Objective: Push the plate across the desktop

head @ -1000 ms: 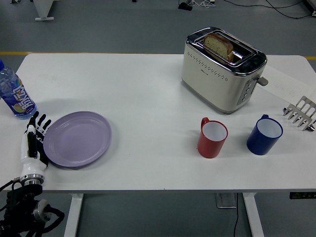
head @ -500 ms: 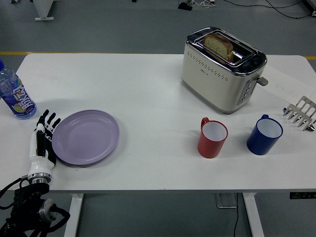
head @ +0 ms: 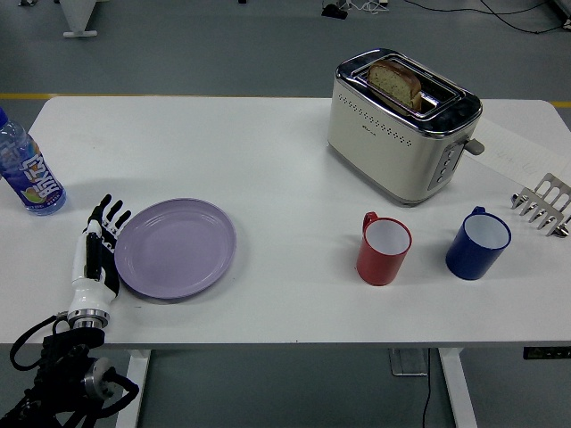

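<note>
One hand, the left hand [head: 96, 254], lay flat with its fingers straight and spread, holding nothing, its edge against the left rim of the lilac plate [head: 176, 248]. That plate sat on the white table [head: 268, 169] near the front-left, well apart from the red mug [head: 384, 249].

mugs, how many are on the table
2: the red mug stands in front of the toaster, and the blue mug stands just to its right, apart from it. None looks hidden.
</note>
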Tool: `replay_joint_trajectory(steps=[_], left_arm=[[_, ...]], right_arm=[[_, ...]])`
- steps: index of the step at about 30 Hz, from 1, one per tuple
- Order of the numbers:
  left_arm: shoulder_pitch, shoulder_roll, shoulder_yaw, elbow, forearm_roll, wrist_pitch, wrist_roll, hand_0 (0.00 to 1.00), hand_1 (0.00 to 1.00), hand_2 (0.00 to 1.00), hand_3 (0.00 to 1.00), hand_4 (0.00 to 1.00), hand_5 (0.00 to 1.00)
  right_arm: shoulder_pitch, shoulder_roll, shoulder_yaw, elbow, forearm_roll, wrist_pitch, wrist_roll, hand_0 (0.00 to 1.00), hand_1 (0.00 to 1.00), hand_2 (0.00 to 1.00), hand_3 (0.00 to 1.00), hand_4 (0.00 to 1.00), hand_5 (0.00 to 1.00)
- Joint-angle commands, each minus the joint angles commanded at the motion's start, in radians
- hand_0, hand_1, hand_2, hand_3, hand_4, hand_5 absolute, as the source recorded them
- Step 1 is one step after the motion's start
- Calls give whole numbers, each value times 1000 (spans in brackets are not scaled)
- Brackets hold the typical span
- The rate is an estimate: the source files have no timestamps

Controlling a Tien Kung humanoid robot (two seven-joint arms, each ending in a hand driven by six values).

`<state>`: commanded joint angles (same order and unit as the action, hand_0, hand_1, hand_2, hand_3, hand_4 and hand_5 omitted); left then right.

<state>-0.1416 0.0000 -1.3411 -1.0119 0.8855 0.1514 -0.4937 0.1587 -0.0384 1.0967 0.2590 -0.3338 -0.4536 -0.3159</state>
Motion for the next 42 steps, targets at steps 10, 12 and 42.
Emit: replay_joint_trajectory(steps=[10,12,42], left_arm=[[-19,0,65,10,-26,0,-3,822,849,900,908,513,998],[-21,0,79,10,-31,0,-3,819,848,898,906,512,998],[-23,0,269,-24,-97,16,-19,817,845,894,895,502,998]], right_arm=[[2,-2,1,-1,-2,-1,1,551,451,571,581,296,471],[2,-2,2,-1,-3,-1,1,551,451,570,581,296,468],[-7,-7,3,1,-6,-5,-1,551,451,568,581,299,467]])
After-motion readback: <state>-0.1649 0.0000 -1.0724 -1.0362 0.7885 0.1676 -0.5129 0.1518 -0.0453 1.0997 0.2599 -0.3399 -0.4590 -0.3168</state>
